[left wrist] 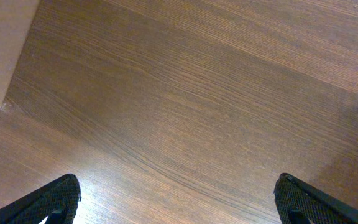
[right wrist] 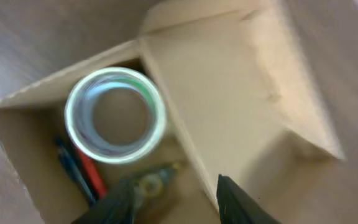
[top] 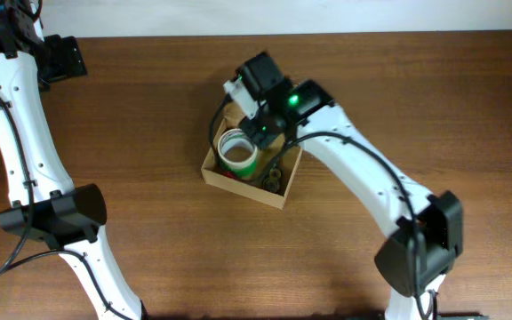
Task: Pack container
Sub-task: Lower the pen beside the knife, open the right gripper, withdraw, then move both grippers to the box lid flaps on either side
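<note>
While the small tan-brown cardboard box point(top: 243, 187) sits about mid-tabletop on the dark brown wood-grain tabletop point(top: 434, 98), we note its hinged flap lid point(right wrist: 229, 106) folded back and open.

Contents, from the right wrist view: a white-rimmed roll of clear tape point(right wrist: 115, 115) lying flat with its hole upward; a blue pen point(right wrist: 73, 168) and a red pen point(right wrist: 92, 177) side by side next to it; and a blurred yellowish-green item point(right wrist: 151, 183) that we cannot identify.

The right gripper point(right wrist: 179, 202) hangs above the box, roughly over the wall where the flap hinges. Its fingers are apart and nothing is clamped between them.

The left gripper point(left wrist: 179, 205) is well apart from the box, toward the far left corner of the tabletop. Its fingers are spread wide over bare wood and hold nothing.

Our judgement is that loading is well along, perhaps finished, as we see nothing loose on the tabletop outside the box. The lid is not yet closed. That looks like the remaining step, and the right gripper is best placed for it. We cannot tell whether more items are due.
</note>
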